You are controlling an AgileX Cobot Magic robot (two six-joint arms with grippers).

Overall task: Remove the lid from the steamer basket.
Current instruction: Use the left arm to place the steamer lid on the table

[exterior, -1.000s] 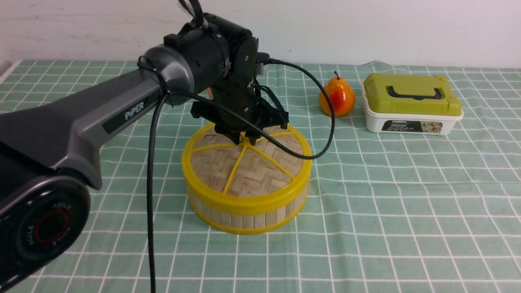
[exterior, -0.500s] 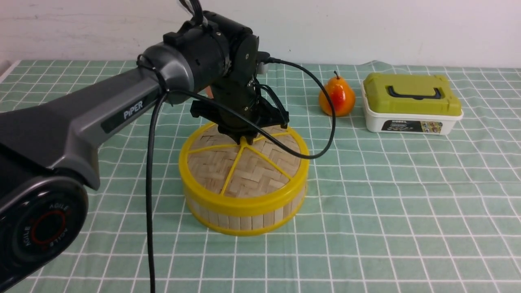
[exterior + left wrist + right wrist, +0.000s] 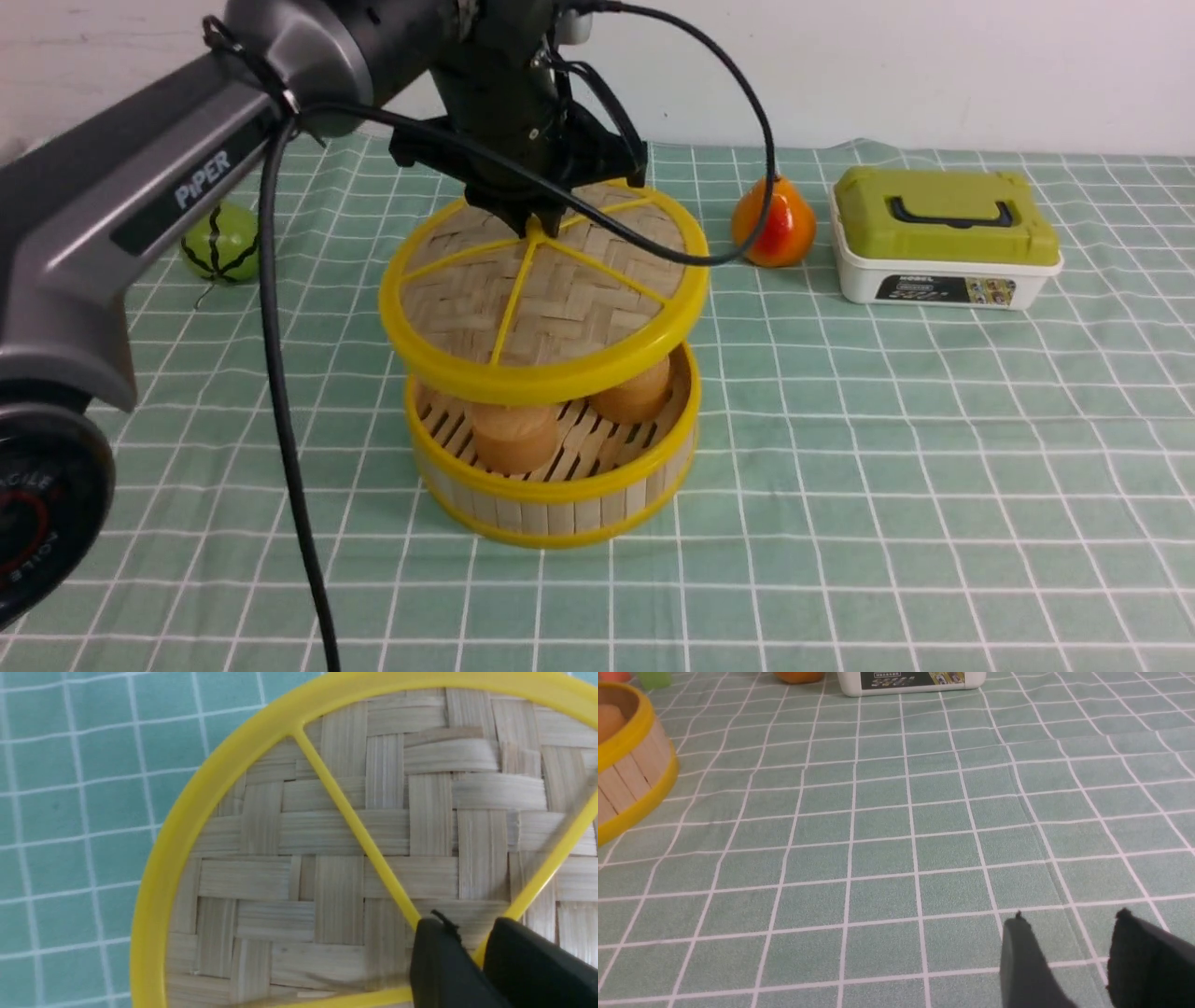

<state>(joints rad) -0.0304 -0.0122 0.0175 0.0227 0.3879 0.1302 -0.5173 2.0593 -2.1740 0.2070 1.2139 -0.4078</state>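
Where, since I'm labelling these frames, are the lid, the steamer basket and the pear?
lid (image 3: 569, 308): front view, on the woven panel between two spokes.
steamer basket (image 3: 551, 511): front view, on its slatted front wall.
pear (image 3: 789, 229): front view, on the middle of its orange body.

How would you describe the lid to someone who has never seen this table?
On the green checked tablecloth, find the round bamboo steamer basket. The lid hangs just above it, held at its centre by the left claw. Unlike the olive rectangular box lid to the right, it is a flat woven disc with yellow rim and spokes.
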